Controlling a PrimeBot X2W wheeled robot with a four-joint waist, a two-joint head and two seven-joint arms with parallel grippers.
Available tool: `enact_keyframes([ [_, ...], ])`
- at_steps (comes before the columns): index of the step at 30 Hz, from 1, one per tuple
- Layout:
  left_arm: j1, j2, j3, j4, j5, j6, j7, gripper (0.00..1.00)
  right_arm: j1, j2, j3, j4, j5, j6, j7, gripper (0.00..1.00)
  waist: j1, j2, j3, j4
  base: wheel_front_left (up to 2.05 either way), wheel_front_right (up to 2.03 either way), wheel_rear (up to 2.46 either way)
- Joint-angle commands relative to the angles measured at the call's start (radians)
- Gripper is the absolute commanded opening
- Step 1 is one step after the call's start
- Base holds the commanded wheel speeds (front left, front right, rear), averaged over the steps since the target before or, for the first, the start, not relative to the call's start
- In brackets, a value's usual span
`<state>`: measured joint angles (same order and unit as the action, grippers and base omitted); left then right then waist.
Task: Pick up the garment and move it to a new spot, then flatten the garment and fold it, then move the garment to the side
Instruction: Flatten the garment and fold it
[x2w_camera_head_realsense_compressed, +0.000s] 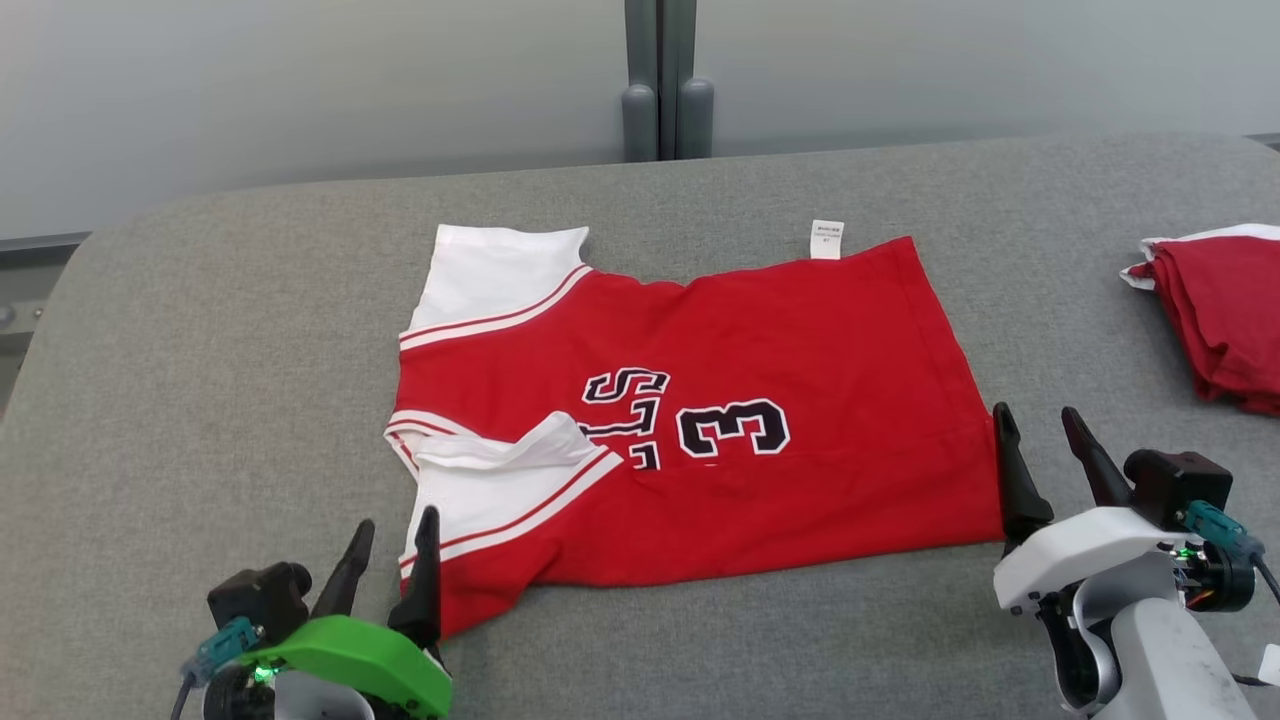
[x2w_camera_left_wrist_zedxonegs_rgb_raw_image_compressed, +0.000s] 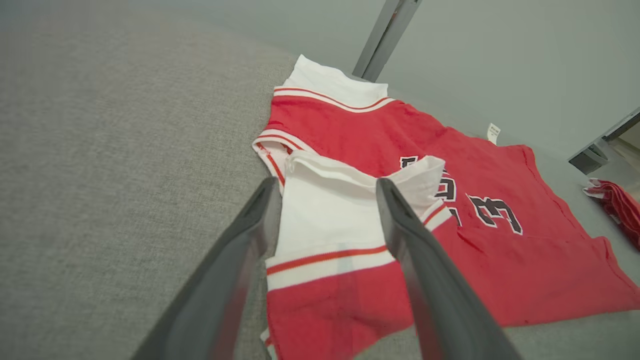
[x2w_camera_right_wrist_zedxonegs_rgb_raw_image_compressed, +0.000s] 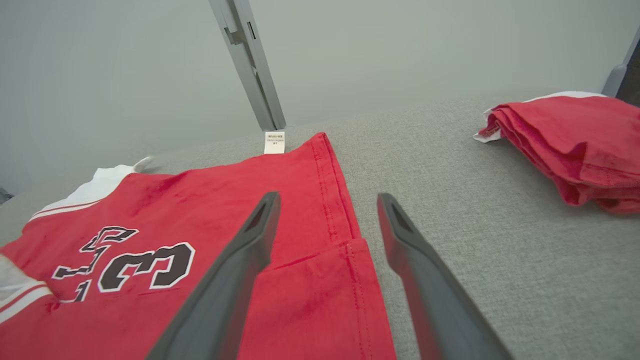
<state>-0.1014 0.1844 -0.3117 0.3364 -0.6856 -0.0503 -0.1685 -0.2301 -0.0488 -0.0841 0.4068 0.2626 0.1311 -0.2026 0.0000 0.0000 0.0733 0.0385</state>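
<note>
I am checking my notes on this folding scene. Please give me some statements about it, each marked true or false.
1. The red shirt lies spread out on the grey table. True.
2. Both grippers are shut on the shirt. False: the left gripper and the right gripper are open and hold nothing.
3. A folded red garment lies at the right edge of the table. True.
4. The sleeve by the left gripper lies fully flat. False: the end of this sleeve is turned back on itself.
5. The shirt shows the number 7. False: it shows a 3.
</note>
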Motion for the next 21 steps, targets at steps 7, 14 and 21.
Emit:
enact_keyframes([
  [7,0.12,0.014,0.01,-0.097,-0.068,0.079,0.139,1.0,0.07,-0.004,-0.009,-0.068,-0.029,-0.001,0.029,1.0,0.0,0.0,-0.007,0.01,0.0,0.0,0.0],
  [14,0.154,-0.011,0.023,-0.115,-0.141,0.109,0.218,1.0,0.084,-0.004,0.0,-0.104,-0.031,-0.001,0.052,1.0,0.0,0.0,0.014,0.001,0.0,0.0,0.0],
  [21,0.124,-0.045,0.042,-0.067,-0.211,0.088,0.241,1.0,0.086,-0.004,0.0,-0.116,-0.036,-0.001,0.068,1.0,0.0,0.0,0.03,-0.014,0.0,0.0,0.0],
])
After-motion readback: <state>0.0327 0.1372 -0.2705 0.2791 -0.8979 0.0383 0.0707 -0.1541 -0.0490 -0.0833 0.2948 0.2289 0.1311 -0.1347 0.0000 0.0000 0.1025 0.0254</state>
